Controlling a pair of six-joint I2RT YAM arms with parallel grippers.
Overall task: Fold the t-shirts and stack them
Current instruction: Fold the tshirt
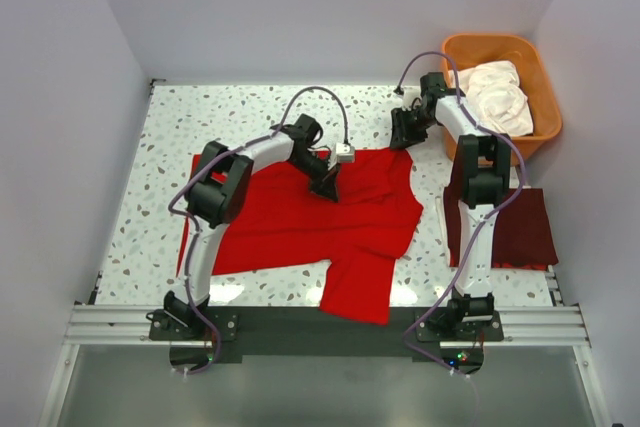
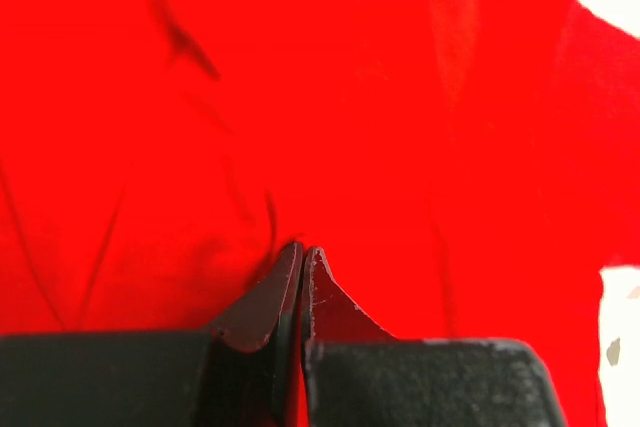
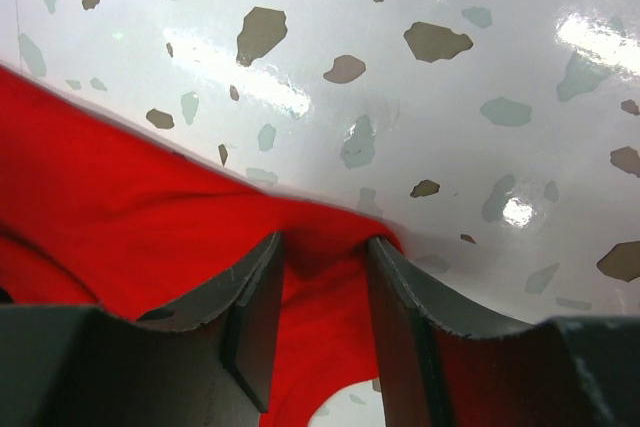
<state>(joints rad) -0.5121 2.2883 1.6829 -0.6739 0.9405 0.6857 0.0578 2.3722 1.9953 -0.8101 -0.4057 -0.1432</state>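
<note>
A bright red t-shirt [image 1: 300,217] lies spread over the middle of the speckled table, one sleeve hanging past the near edge. My left gripper [image 1: 326,188] presses down on its upper middle. In the left wrist view that gripper [image 2: 300,247] is shut, with a crease of the red cloth [image 2: 350,97] pinched at the tips. My right gripper [image 1: 405,137] is at the shirt's far right corner. There its jaws [image 3: 325,242] stand apart, astride the red edge [image 3: 100,207]. A dark maroon t-shirt [image 1: 520,232] lies folded at the right. White t-shirts [image 1: 495,97] fill the tub.
The orange plastic tub [image 1: 495,40] stands in the far right corner against the walls. White walls close off the table at the left, back and right. Bare speckled table [image 1: 190,117] shows at the far left and behind the red shirt.
</note>
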